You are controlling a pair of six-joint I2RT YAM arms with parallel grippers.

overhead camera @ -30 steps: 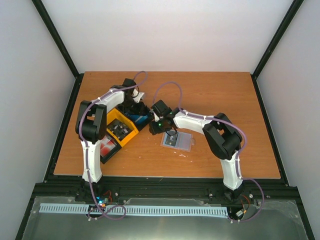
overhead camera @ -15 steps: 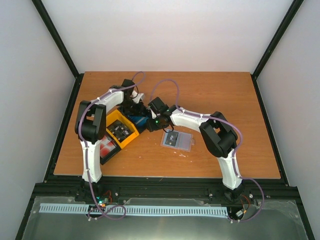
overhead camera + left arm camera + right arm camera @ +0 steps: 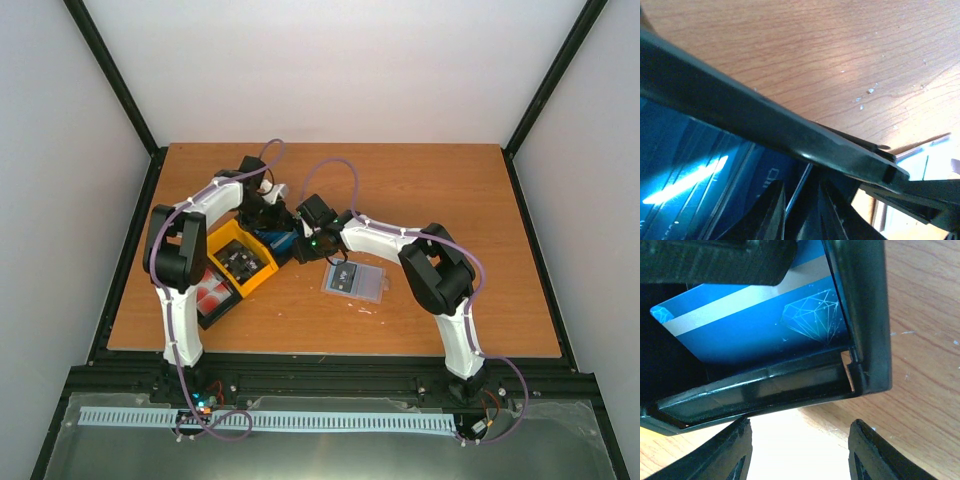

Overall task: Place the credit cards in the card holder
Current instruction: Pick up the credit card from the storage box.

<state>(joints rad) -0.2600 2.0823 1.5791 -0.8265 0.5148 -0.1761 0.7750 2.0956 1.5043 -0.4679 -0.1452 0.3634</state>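
Observation:
In the top view the card holder (image 3: 356, 281) lies open on the table with a dark card showing in its clear sleeves. Light blue cards (image 3: 285, 245) sit in the far black bin. My left gripper (image 3: 270, 218) reaches into that bin. In the left wrist view its jaws (image 3: 800, 210) stand close together round the thin edge of a light blue card (image 3: 799, 192). My right gripper (image 3: 302, 240) is open beside the bin. In the right wrist view it (image 3: 800, 455) hovers just outside the bin wall (image 3: 790, 385), with a blue diamond-print card (image 3: 760, 320) inside.
The three-bin tray runs diagonally: a yellow bin (image 3: 240, 262) with black cards, and a near black bin (image 3: 212, 293) with red cards. The left gripper's dark body (image 3: 715, 260) overhangs the blue card. Both arms crowd the far bin.
My right gripper has barely moved beside the blue-card bin. My left arm has shifted slightly up and left over the same bin.

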